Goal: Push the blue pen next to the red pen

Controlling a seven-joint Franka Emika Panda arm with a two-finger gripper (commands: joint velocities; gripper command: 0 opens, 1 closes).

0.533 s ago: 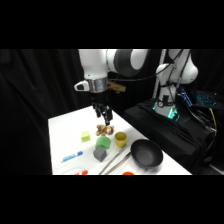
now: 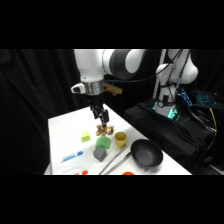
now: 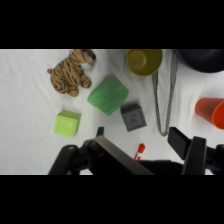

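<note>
Above the middle of the white table [image 2: 65, 130], the gripper [image 2: 102, 119] hung from the arm, just over the tiger toy [image 2: 104, 131] in the side view. Its fingers stood apart in the wrist view.

The blue pen [image 2: 72, 156] lay near the table's front left part, well apart from the gripper, its white end toward the left edge. A lime-green cube [image 2: 86, 136] sat between the pen and the tiger toy. To the right of that, a larger green block [image 2: 103, 142] rested just beside a grey cube [image 2: 100, 154], and a yellow cup [image 2: 120, 139] stood close behind them. A black bowl [image 2: 146, 153] sat at the right, with metal tongs [image 2: 116, 161] lying between it and the grey cube.

From the wrist, an orange cup [image 3: 211, 111] showed at the right edge, and a small red tip [image 3: 141, 149] peeked out beside the black linkage; what it belonged to was hidden.
</note>
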